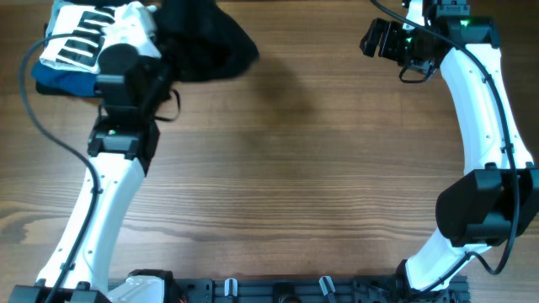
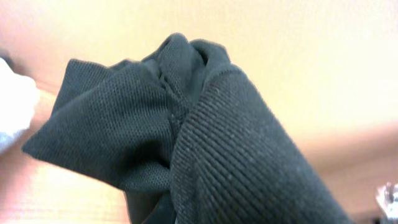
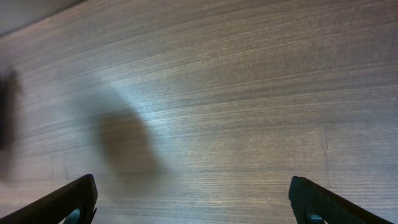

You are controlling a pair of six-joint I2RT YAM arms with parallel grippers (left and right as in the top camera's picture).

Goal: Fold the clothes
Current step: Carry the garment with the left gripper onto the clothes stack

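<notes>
Black clothes [image 1: 210,46] hang bunched above the far-left part of the table [image 1: 303,168], clamped in my left jaws. Right jaws gape wide, holding nothing. 0 folds showing yet, whole job ahead.

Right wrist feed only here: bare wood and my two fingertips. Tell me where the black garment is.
Observer: The black garment is bunched up in the air above the far left of the table, well away from your right gripper, which is open.
Operator: Report the left gripper.
Observer: The left gripper is shut on a bunch of that fabric. Its own camera is mostly filled with black cloth close up.
Operator: Name anything beside it.
Observer: A folded pile, white with black stripes over blue, lies just left of the garment in the far left corner.
</notes>
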